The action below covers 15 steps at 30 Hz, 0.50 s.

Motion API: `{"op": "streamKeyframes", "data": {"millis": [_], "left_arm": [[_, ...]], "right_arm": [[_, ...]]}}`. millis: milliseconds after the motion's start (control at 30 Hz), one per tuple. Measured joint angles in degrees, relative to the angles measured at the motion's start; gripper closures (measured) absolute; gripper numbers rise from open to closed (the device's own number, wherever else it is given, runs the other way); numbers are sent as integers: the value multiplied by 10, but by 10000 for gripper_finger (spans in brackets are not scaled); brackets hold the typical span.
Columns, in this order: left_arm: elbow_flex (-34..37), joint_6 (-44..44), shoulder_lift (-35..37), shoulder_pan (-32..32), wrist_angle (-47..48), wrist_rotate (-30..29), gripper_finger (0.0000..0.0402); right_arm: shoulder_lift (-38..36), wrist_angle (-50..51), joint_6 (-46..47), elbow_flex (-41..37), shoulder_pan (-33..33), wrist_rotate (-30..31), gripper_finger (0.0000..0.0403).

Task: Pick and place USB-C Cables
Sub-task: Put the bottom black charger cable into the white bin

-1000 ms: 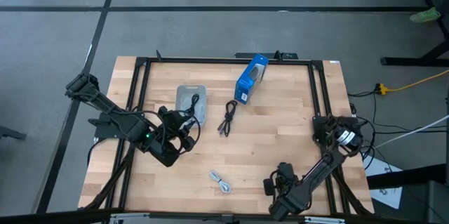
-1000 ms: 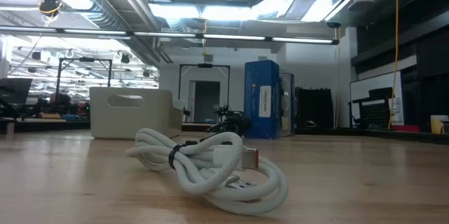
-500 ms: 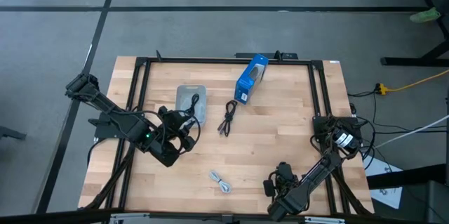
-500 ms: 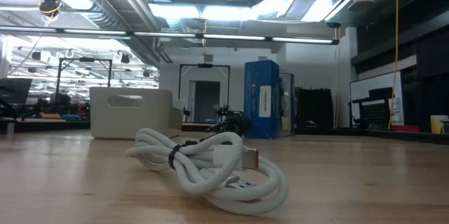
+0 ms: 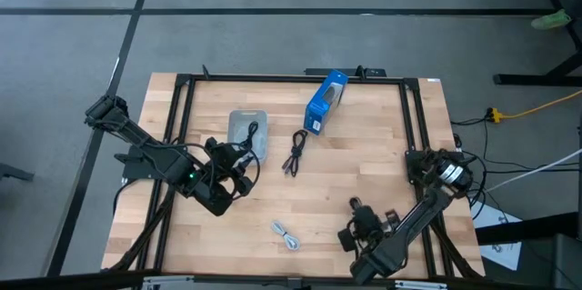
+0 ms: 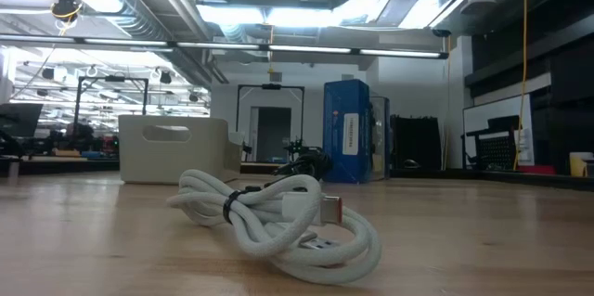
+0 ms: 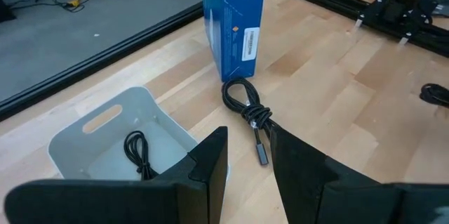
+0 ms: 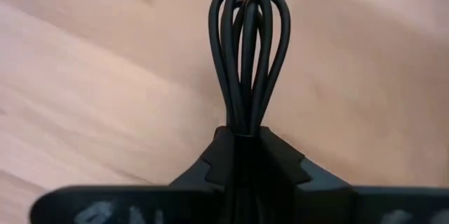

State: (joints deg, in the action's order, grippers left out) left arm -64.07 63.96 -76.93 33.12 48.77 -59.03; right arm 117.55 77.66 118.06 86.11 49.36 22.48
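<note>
listing contents of a light wooden table (image 5: 346, 176) framed by black rails, seen from above.

item: right gripper (image 8: 242, 140), low over the near right part of the table, fingers pinched tight on a black cable bundle (image 8: 247, 48) whose loops stand out past the fingertips above bare wood.

item: left gripper (image 7: 247, 155), at the left side of the table just beside the tray, fingers a narrow gap apart, holding nothing.

item: pale grey tray (image 5: 238, 125), left of centre toward the far edge; also shown in the left wrist view (image 7: 77, 136). one thin black cable (image 7: 138, 155) lies coiled inside it.

item: second black cable (image 5: 294, 154), bundled, lying on the wood between the tray and the blue box, near the box's near end; its connector end points toward the left gripper in the left wrist view (image 7: 251, 115).

item: blue box (image 5: 324, 103), near the far edge at centre, angled; stands upright in the left wrist view (image 7: 232, 22).

item: white cable (image 6: 278, 222), bundled with a dark tie, lying alone on the near middle of the table (image 5: 285, 235), well apart from the tray.
</note>
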Motion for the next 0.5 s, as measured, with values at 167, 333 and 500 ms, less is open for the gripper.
{"op": "streamKeyframes", "data": {"millis": [167, 333, 500], "left_arm": [[0, 0, 0, 0, 0, 0, 298], [0, 0, 0, 0, 0, 0, 298], [0, -1, 0, 0, 0, 0, 298]], "right_arm": [[-39, 18, -61, 0, -24, 153, 358], [-55, 18, -164, -1, -72, 212, 360], [-68, -9, -290, -1, -137, 214, 360]]}}
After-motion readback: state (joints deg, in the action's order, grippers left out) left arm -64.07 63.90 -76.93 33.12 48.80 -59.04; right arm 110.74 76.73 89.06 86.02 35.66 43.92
